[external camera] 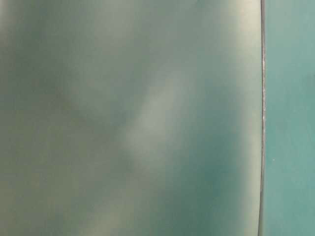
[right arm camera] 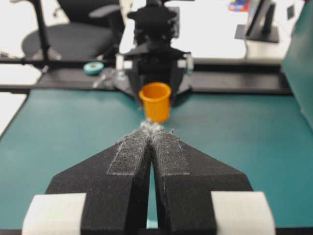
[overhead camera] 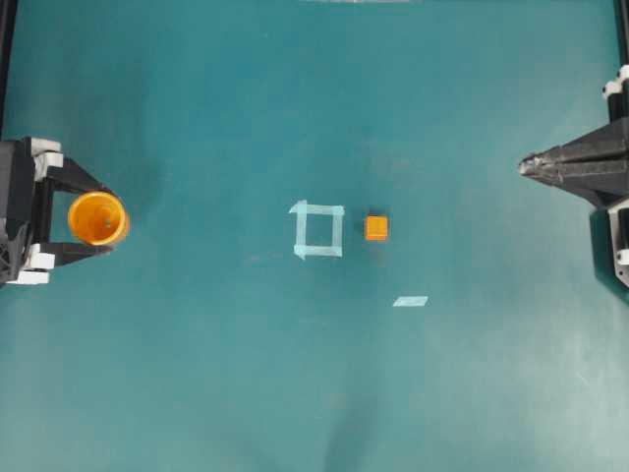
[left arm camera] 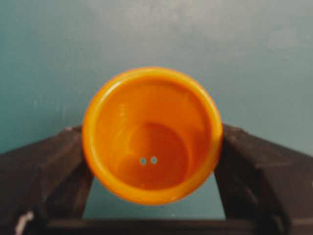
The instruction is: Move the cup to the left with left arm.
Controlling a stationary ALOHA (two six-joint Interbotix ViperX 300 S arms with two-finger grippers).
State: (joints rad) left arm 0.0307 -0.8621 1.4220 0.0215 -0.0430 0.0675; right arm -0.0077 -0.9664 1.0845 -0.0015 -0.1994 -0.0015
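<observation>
The orange-yellow cup [overhead camera: 97,218] stands upright at the far left of the teal table, mouth up. My left gripper [overhead camera: 103,218] has one black finger on each side of it, both against the cup's wall. In the left wrist view the cup [left arm camera: 151,134] fills the space between the fingers [left arm camera: 58,171]. From the right wrist view the cup [right arm camera: 155,100] shows between the left arm's fingers, and whether it rests on the table I cannot tell. My right gripper [overhead camera: 523,166] is at the far right edge, its tips [right arm camera: 152,131] pressed together on nothing.
A small orange cube [overhead camera: 376,228] lies just right of a pale tape square [overhead camera: 317,230] at the table's middle. A short tape strip [overhead camera: 410,301] lies below and right of them. The table-level view is a blur showing nothing usable.
</observation>
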